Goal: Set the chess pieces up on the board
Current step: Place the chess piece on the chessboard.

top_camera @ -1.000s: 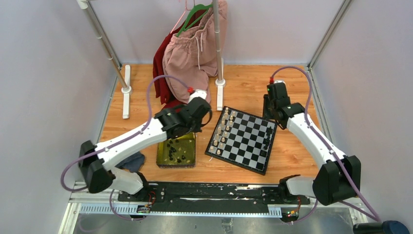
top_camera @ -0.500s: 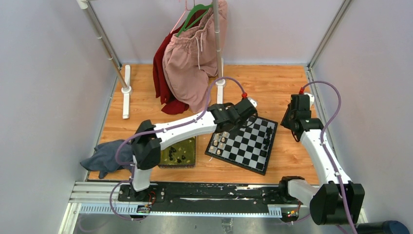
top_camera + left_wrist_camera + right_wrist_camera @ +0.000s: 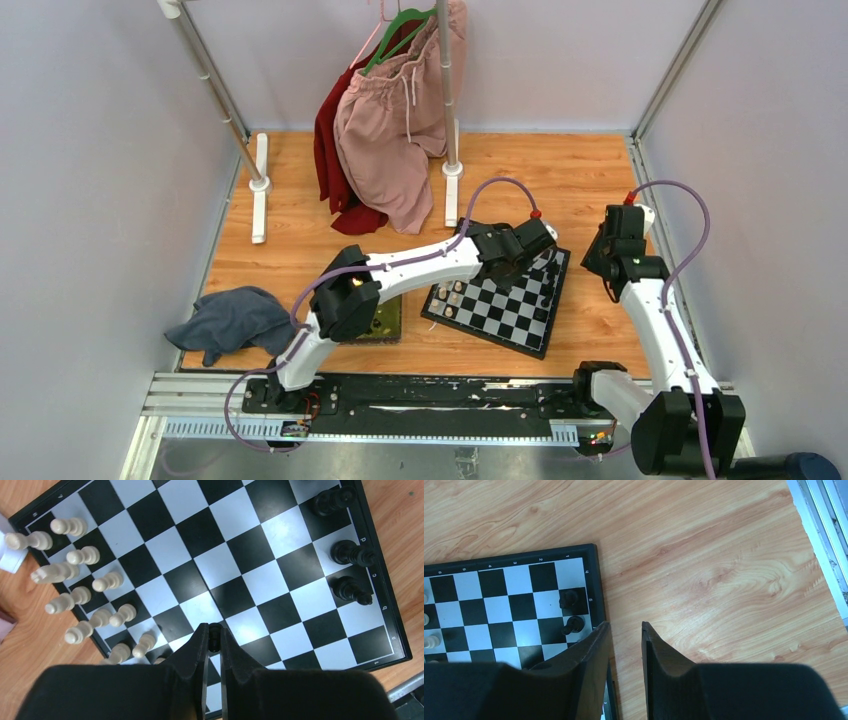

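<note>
Black foam-padded jaws of the left gripper (image 3: 214,636) stand nearly together, pinching a tiny black chess piece (image 3: 214,629) at their very tips, held above the squares of the board (image 3: 500,305). A second ago this arm was bent over the yellow-green tray (image 3: 390,316) just left of the board. Now it stretches across the board's far side, and its move has uncovered a grey cloth (image 3: 232,320) lying well to the left of the board.

The right arm has gone the same way. It was at the board's far right corner before, and now the right gripper (image 3: 625,626) hangs over bare wood just beside the board's right edge. Its jaws are apart with nothing between them and touch nothing.

On the board, five black pieces (image 3: 352,555) stand along the right-hand edge. The cream pieces (image 3: 82,597) fill two rows along the left side. More black pieces remain in the tray, though the arm's elbow covers most of it in the top view.
</note>
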Tool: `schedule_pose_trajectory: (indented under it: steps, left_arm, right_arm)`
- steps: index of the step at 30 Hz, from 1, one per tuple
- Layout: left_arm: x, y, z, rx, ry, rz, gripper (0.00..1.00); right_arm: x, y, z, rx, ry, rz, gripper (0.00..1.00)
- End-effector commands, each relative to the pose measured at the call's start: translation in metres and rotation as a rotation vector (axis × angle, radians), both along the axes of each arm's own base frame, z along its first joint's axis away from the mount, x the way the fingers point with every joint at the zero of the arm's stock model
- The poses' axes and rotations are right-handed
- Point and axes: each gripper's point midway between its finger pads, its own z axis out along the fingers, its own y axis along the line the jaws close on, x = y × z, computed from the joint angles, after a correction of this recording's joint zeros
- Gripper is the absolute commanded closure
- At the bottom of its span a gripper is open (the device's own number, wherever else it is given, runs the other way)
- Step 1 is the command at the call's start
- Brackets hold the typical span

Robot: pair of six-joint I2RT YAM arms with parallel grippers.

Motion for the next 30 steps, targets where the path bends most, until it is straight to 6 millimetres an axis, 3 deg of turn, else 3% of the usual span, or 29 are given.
schedule_pose_trajectory:
  steps: [1,14,16,21,25,30]
  left_arm:
    - [-0.002,-0.016,-0.009,-0.008,0.003,-0.049,1.0]
    - [0.003,-0.029,-0.04,-0.008,0.008,-0.054,0.99]
    - [0.002,-0.028,-0.042,-0.005,0.01,-0.051,0.95]
    - [0.002,-0.028,-0.043,-0.012,0.016,-0.043,0.71]
    - [0.002,-0.029,-0.039,-0.025,0.009,-0.038,0.6]
    - [0.004,-0.027,-0.026,-0.039,-0.01,-0.024,0.55]
  right_arm:
    - [-0.008,-0.002,-0.001,0.009,0.005,-0.017,0.66]
    - [-0.017,-0.002,-0.008,0.004,0.021,-0.01,0.66]
    - [-0.018,-0.002,-0.009,0.004,0.024,-0.009,0.66]
    - [-0.019,-0.001,-0.011,0.008,0.025,-0.004,0.66]
    - [-0.019,0.0,-0.011,0.011,0.022,-0.001,0.66]
    - [-0.02,0.001,-0.007,0.009,0.01,0.005,0.66]
